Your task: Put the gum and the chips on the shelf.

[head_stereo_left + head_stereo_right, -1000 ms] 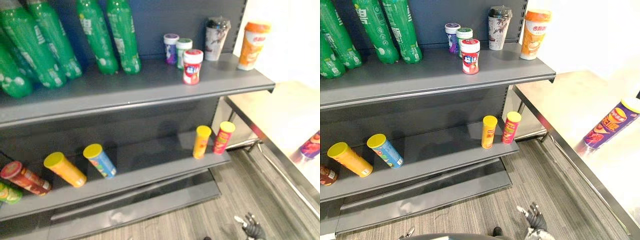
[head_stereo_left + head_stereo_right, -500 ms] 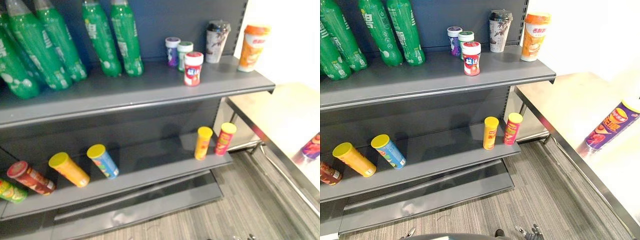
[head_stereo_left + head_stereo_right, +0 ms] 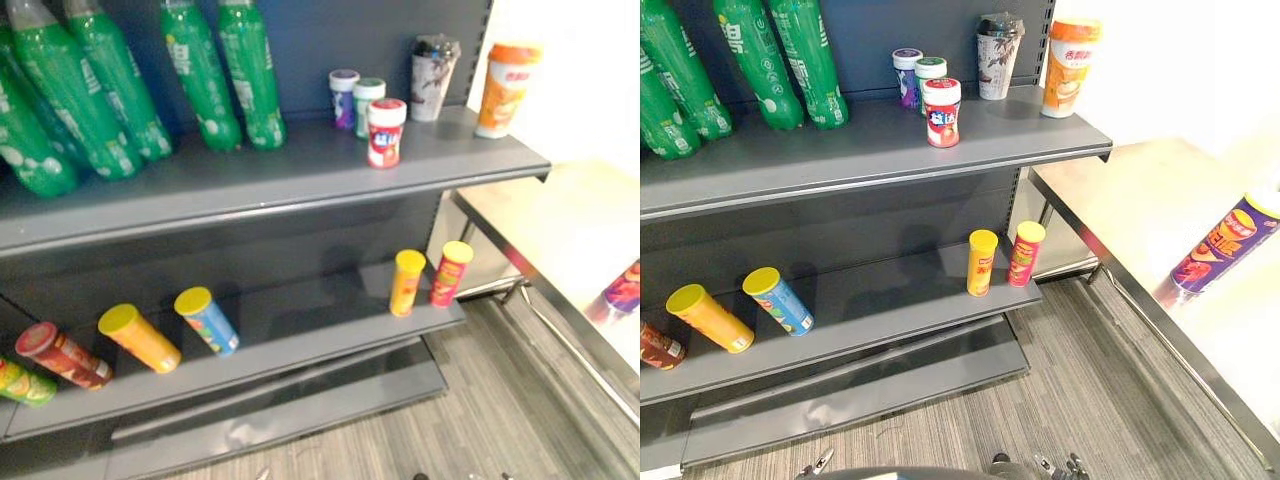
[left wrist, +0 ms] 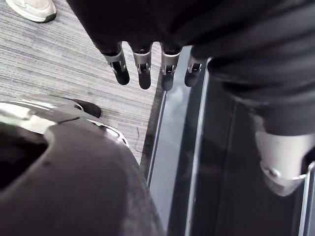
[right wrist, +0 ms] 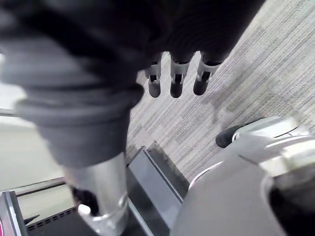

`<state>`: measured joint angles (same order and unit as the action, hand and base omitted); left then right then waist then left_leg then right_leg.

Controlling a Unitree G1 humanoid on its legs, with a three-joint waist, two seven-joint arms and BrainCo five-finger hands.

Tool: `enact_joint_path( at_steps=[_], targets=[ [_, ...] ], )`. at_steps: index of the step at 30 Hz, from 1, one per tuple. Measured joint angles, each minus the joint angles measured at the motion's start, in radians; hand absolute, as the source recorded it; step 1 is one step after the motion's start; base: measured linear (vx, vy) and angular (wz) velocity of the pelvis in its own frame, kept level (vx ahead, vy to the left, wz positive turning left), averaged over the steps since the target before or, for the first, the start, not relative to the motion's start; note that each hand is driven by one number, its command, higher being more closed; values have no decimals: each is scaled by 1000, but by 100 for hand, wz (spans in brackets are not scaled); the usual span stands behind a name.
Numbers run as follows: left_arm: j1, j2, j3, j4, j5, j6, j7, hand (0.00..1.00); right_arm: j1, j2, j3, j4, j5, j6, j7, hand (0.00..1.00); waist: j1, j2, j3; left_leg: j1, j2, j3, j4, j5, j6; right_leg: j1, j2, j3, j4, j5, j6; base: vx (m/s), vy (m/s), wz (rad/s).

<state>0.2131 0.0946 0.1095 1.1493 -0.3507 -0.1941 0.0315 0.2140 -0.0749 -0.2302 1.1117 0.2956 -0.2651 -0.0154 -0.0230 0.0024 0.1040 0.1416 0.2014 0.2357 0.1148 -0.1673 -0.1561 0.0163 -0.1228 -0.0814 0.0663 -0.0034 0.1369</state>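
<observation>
Between steps, by the look of it. L hand (image 4: 143, 69): hangs low by the shelf base, fingers straight & slack, nothing in them. R hand (image 5: 176, 78): likewise down over the carpet floor (image 3: 1090, 380), fingers straight, empty.

Gum: red-lid gum jar (image 3: 386, 131) upright on upper shelf (image 3: 300, 190), just in front of purple-lid jar (image 3: 343, 98) & green-lid jar (image 3: 367, 100). Prob. done, nothing more needed there.

Chips: purple chips can (image 3: 1224, 245) on steel table (image 3: 1120, 200) off to the rt, well apart from the shelving. Standing upright. Judged as the item not yet shelved. On lower shelf (image 3: 300, 340): yellow can (image 3: 406, 282) & red can (image 3: 450, 273) upright at rt end, just beside each other; blue can (image 3: 207, 320) standing further left, bare stretch between.

Next, as a guess: turn rt toward table, raise R hand, spread fingers, wrap round mid-body of purple chips can, then carry across to that bare stretch of lower shelf. Calls for firm wrap, since a smooth tube prob. slips or rolls, & clearance under the upper shelf edge on the way in.
</observation>
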Motion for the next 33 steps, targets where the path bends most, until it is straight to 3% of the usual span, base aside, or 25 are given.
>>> enact_joint_path(
  at_steps=[6, 19, 24, 28, 30, 31, 32, 33],
  targets=[
    [-16, 17, -7, 2, -1, 1, -3, 0, -1, 9, -8, 3, 1, -1, 1, 0, 1, -14, 32, -7, -16, 7, 48, -32, 15, -13, -22, 18, 43, -12, 12, 0, 51, -5],
    [-15, 12, -2, 1, -1, -17, -1, 0, 2, 25, -45, 2, 20, -12, -8, 0, 13, -16, 58, -21, -5, 3, 104, -61, 14, -32, -21, 21, 107, -48, 11, 0, 1, 0],
    [-24, 10, 3, -11, -1, -44, -4, 0, 0, 30, -56, -10, 38, -26, -24, 0, 22, -15, 70, -76, 13, 7, 204, -110, 17, -69, -20, 39, 133, -58, 14, -17, 21, -9],
    [-21, 1, 52, -29, -1, -34, -10, 0, 19, 60, -80, -106, 80, -39, -23, 0, 20, -19, 71, -123, 59, 86, 338, -190, 36, -93, -12, 81, 87, -14, 54, -43, 119, -54],
    [-13, -11, 67, -59, 2, -36, -17, 0, 22, 89, -93, -164, 103, -53, -15, 0, 30, -15, 67, -138, 78, 175, 361, -206, 55, -124, -64, -52, 56, -28, 28, -80, 211, -110],
    [-14, -11, 73, -65, 2, -36, -17, 0, 15, 96, -94, -167, 107, -58, -8, 0, 30, -16, 68, -141, 93, 205, 361, -206, 55, -143, -79, -106, 67, -41, -3, -23, 161, -141],
    [-14, -9, 85, -75, 2, -37, -9, 0, 1, 100, -94, -162, 110, -64, 16, 0, 35, -18, 72, -135, 137, 278, 360, -205, 55, -189, -106, -235, 171, -52, -38, 10, 93, -128],
    [-14, -5, 85, -75, 2, -37, -5, 0, 1, 100, -96, -161, 110, -68, 22, 0, 35, -20, 74, -126, 149, 301, 356, -203, 53, -190, -118, -279, 220, -57, -47, 34, 88, -137]
  ],
)
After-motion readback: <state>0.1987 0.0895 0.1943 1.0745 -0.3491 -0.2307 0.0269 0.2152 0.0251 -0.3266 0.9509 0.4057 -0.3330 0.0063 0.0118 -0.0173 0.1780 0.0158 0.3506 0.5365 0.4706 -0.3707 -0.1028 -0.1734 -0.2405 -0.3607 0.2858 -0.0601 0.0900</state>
